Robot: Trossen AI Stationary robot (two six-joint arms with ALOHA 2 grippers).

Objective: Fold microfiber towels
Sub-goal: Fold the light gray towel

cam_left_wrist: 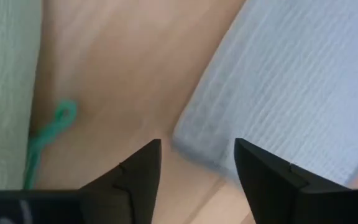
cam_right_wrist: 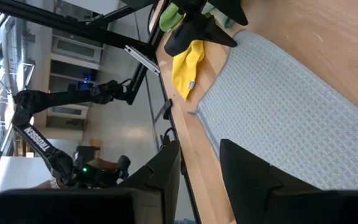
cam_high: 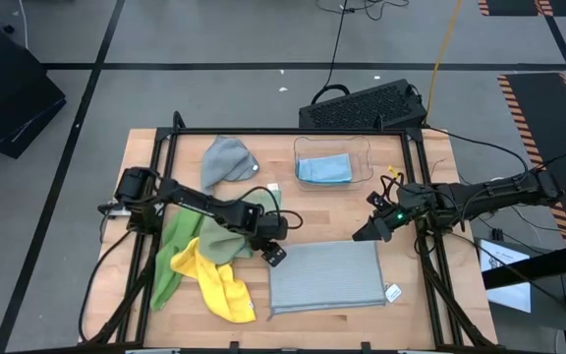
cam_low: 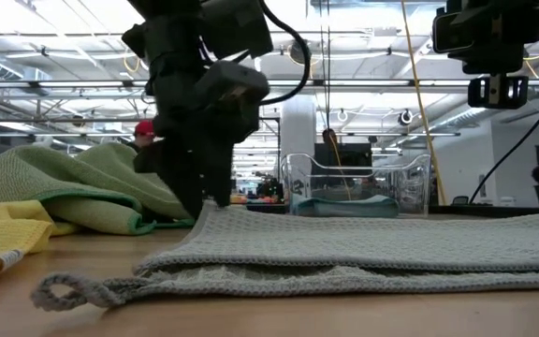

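On the left of the wooden table (cam_high: pixel 411 295), a sage green cloth (cam_high: pixel 177 239) and a yellow microfibre cloth (cam_high: pixel 221 283) lie bunched together. A crumpled grey cloth (cam_high: pixel 227 160) sits behind them. The left gripper (cam_high: pixel 274 255) hovers with jaws apart, empty, at the corner of a folded flat grey towel (cam_high: pixel 324 276). A light blue cloth (cam_high: pixel 323 169) rests in the clear plastic bin (cam_high: pixel 366 149). The right gripper (cam_high: pixel 373 230), jaws apart and empty, hangs above the towel's right edge.

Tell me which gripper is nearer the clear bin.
Right. The right gripper hovers just past the bin's near right corner, above the folded grey towel's edge. The left gripper sits farther off, at that towel's opposite corner.
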